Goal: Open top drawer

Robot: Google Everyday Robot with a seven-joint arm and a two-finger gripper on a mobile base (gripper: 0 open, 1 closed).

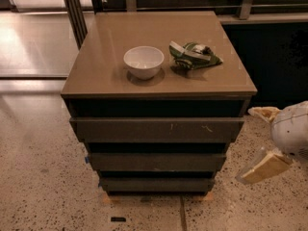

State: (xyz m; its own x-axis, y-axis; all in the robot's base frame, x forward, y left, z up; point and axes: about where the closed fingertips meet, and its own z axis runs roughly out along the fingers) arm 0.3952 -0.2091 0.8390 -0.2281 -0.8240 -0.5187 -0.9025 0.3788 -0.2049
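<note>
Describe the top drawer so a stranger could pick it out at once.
Find the brown cabinet with a white bowl and a green packet on top. Three dark drawer fronts step down its face; the top drawer is the highest and widest, the only one with pale scratches. The gripper hangs open low to its right, not touching it.

Pincer (245, 146) at right edge, rounded white speckled housing (291, 129), flat tan fingers (264, 167)
</note>
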